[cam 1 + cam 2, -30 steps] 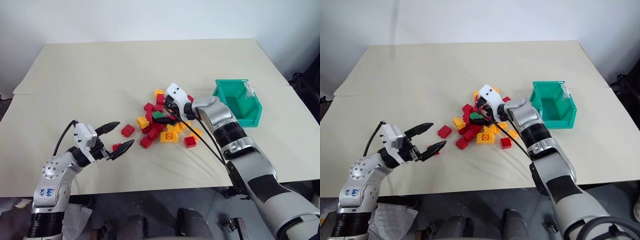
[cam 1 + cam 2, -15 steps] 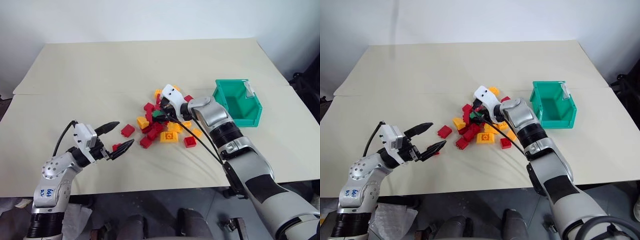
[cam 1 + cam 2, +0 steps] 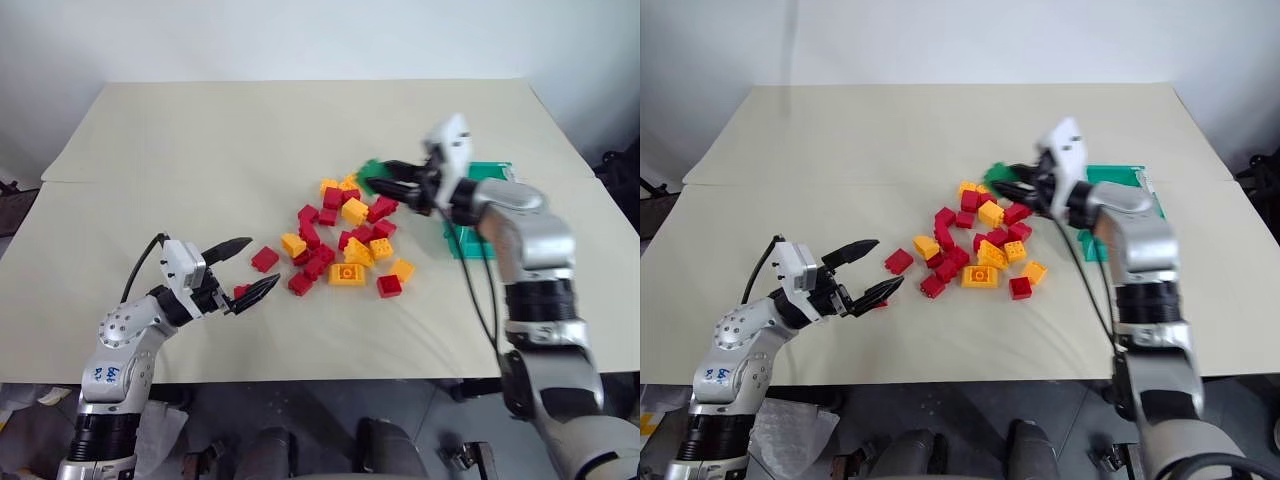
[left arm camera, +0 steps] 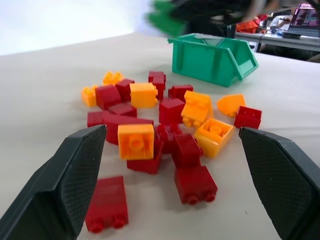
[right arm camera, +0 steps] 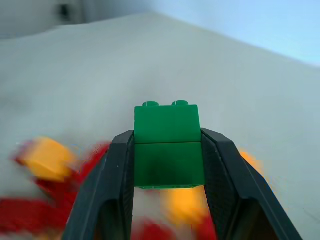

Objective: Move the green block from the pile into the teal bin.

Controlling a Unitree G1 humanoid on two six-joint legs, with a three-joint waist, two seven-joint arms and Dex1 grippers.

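Observation:
The green block (image 5: 167,145) is pinched between the fingers of my right gripper (image 3: 385,180), which is shut on it and holds it in the air above the far right edge of the pile (image 3: 345,240). The pile is a loose cluster of red and yellow-orange bricks in the middle of the table. The teal bin (image 4: 215,57) stands just right of the pile, and my right forearm covers most of it in the head views. My left gripper (image 3: 263,261) hovers open, low over the table left of the pile, with nothing held.
A single red brick (image 3: 264,259) lies apart on the pile's left side, and a smaller red piece (image 3: 240,291) lies by my left gripper's lower finger. The beige table (image 3: 250,130) stretches wide behind the pile. A cable hangs from my right forearm.
My right gripper has risen out of the pile with the green block and swung right, toward the bin. The camera view has shifted. My left gripper has kept its place.

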